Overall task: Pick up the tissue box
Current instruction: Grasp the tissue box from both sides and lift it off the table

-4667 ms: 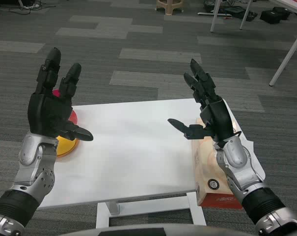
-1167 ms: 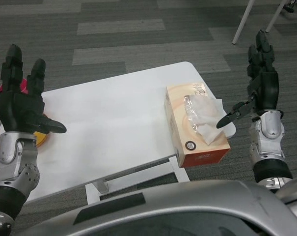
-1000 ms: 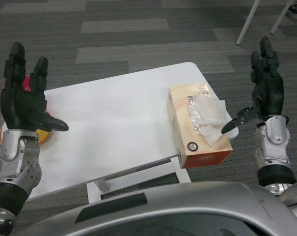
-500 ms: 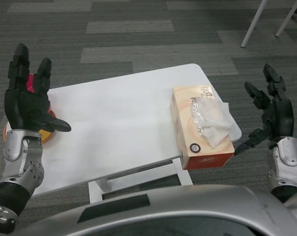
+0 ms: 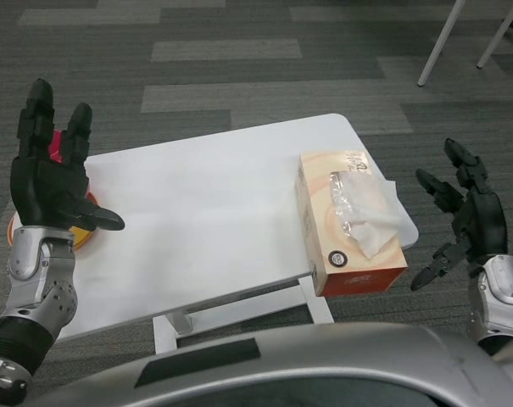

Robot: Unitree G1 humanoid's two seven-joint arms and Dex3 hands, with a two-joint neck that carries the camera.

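The tissue box (image 5: 348,222) sits at the right edge of the white desk (image 5: 205,220), with a tissue sticking out on top. The middle of the desk is bare. The right robot hand (image 5: 466,222) is just past that edge, beside the box, fingers spread, holding nothing. The left robot hand (image 5: 51,174) is up over the far left side, fingers apart, above a yellow plate (image 5: 80,229).

My view looks down on a white table (image 5: 205,220) with rounded corners, standing on a white frame (image 5: 239,318) that shows below its near edge. Floor: dark grey carpet (image 5: 239,34) crossed by lighter grey rectangular patches (image 5: 277,93). Top right: two white slanted legs (image 5: 438,42) of other furniture. Light is even, shadows soft.
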